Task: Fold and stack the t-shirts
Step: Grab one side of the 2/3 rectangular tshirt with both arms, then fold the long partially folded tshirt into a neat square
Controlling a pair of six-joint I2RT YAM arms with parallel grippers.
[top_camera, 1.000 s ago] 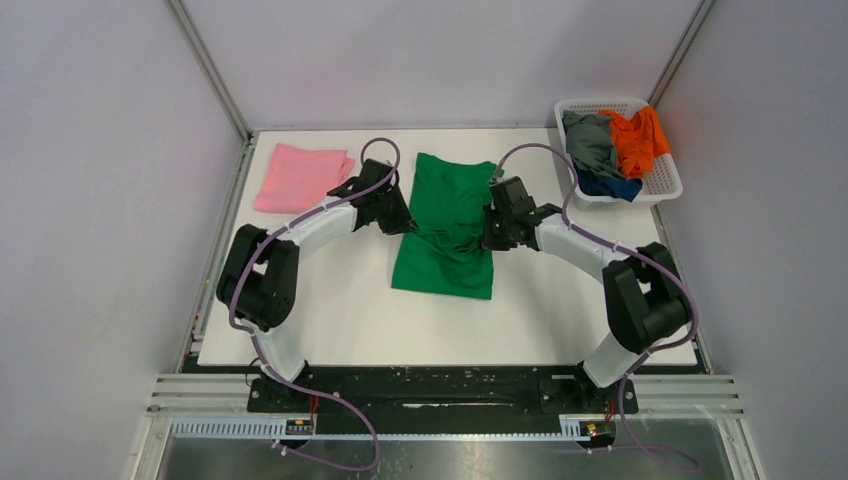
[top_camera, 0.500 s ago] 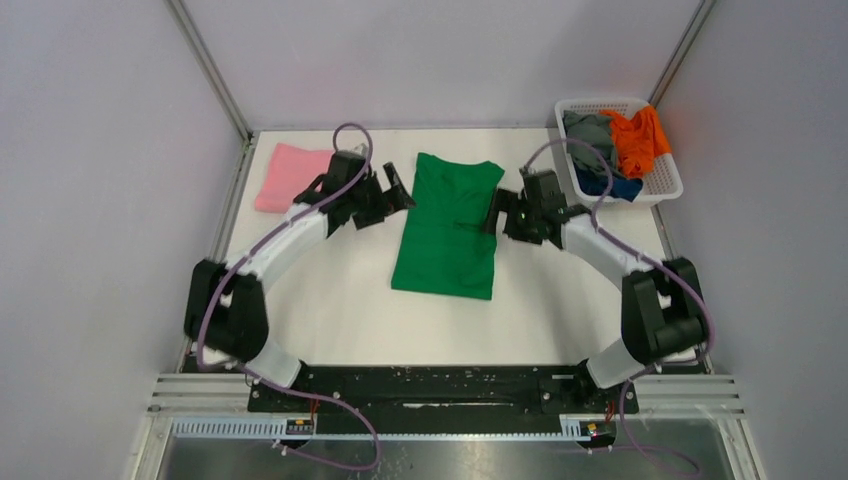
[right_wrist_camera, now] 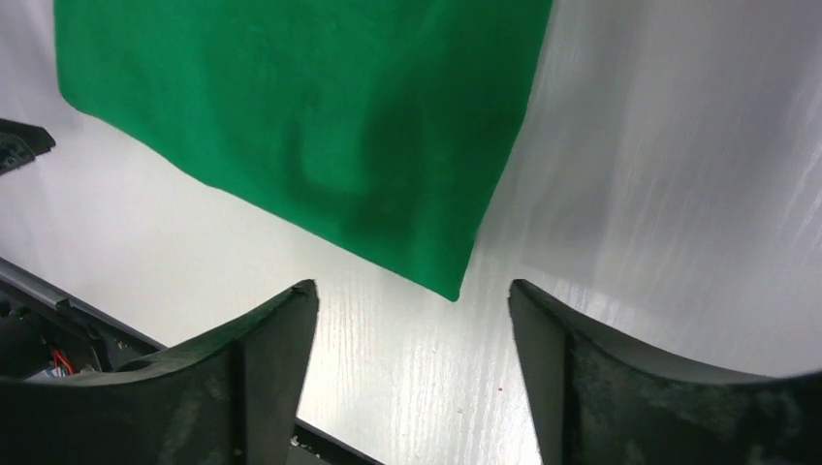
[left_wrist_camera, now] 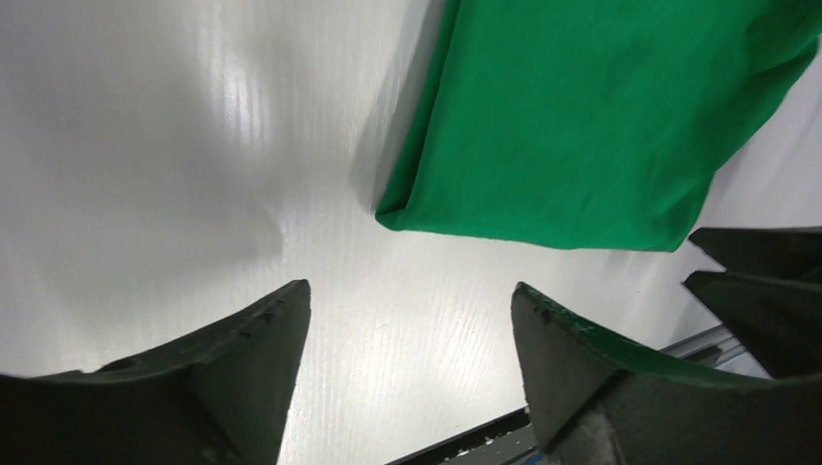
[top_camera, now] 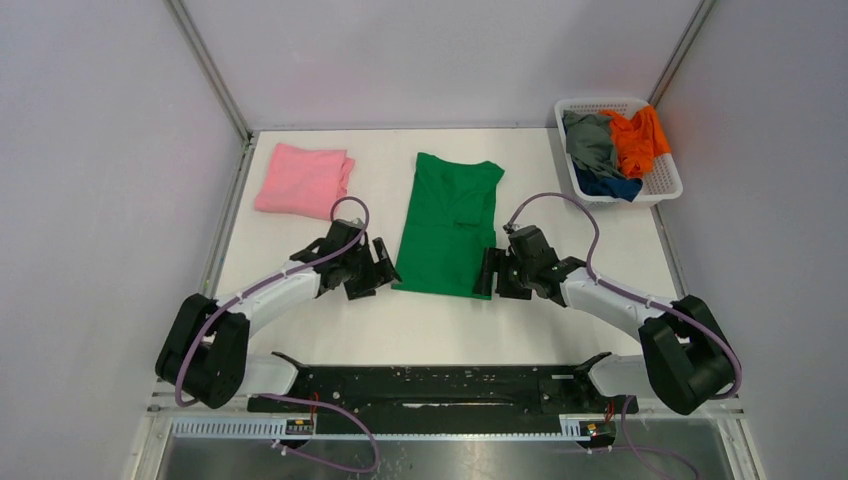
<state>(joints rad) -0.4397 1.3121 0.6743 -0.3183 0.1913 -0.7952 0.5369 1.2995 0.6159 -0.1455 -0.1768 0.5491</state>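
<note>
While the green t-shirt (top_camera: 448, 225) lies flat on the table (top_camera: 330, 325) with its long axis running near to far, the left gripper (top_camera: 383, 268) and right gripper (top_camera: 490, 273) flank its near hem, each just beside its own corner, jaws wide apart and empty.

A robotics lab test cell: a white tabletop (top_camera: 330, 330) boxed in by plain grey panels (top_camera: 100, 200) on aluminium posts (top_camera: 207, 65), with cabled left arm (top_camera: 280, 292) and right arm (top_camera: 610, 295) bolted to a black rail (top_camera: 450, 380) at the near edge.
</note>
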